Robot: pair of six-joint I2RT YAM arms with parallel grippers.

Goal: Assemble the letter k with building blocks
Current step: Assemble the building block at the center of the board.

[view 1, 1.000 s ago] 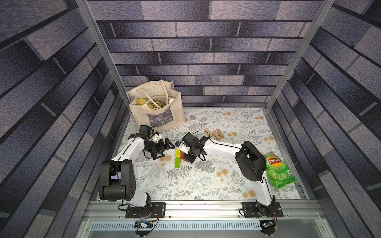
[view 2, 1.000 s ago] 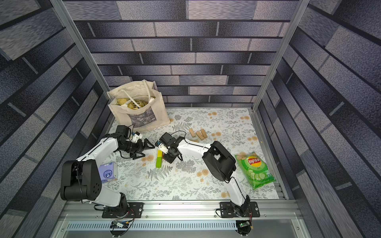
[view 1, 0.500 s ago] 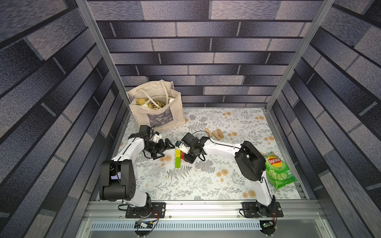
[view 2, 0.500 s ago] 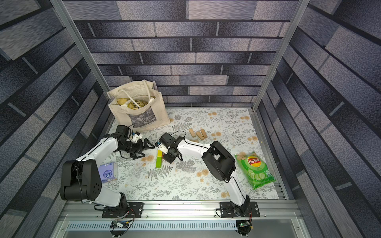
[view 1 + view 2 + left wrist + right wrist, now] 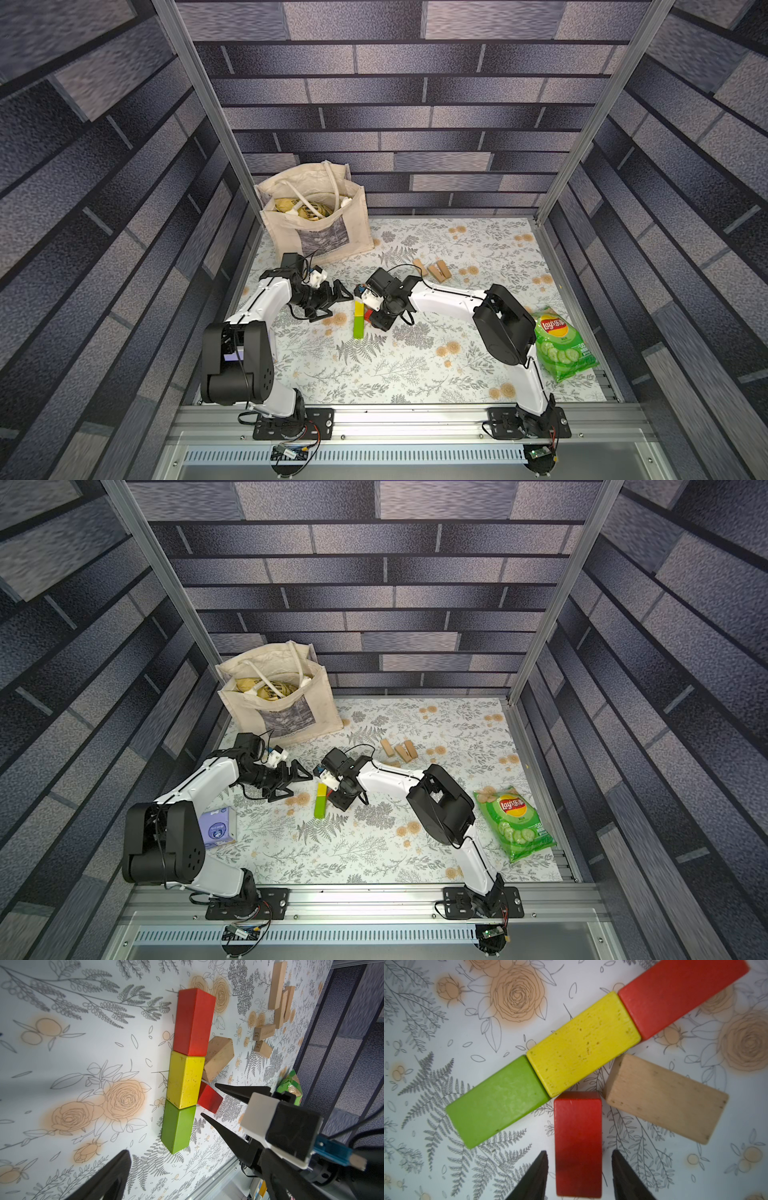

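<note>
Right gripper [image 5: 579, 1151] has its jaws a touch apart, daylight either side of the red block [image 5: 578, 1126], which runs lengthwise straight out from them to the yellow block [image 5: 583, 1043] and green block [image 5: 496, 1101] joint, left of the table's [image 5: 457, 374] middle, while the left gripper [image 5: 338, 307] gapes wide nearby.

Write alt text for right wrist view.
Open jaws of the right gripper straddle a red block without touching it; its far end meets a row of green block, yellow block and second red block. A plain wood block lies angled beside it.
</note>
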